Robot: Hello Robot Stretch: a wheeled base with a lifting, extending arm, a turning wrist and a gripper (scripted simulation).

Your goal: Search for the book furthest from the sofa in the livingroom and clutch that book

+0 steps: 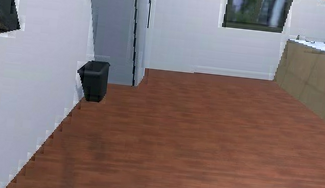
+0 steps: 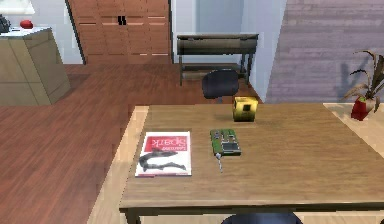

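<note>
A book [image 2: 163, 154] with a white and red cover lies flat on the wooden table [image 2: 300, 150], left of the table's middle, in the arm side view. To its right lies a small flat dark green thing [image 2: 226, 143]. Farther back on the table stands a small yellow box [image 2: 245, 108].
Behind the table are a black chair [image 2: 222, 82] and a dark desk [image 2: 215, 45]; a plant in a red pot [image 2: 362, 100] stands at the right. Ahead lies bare wooden floor [image 1: 186, 135], with a black bin [image 1: 94, 81] by a tall grey fridge and a counter [image 1: 323, 74] at the right.
</note>
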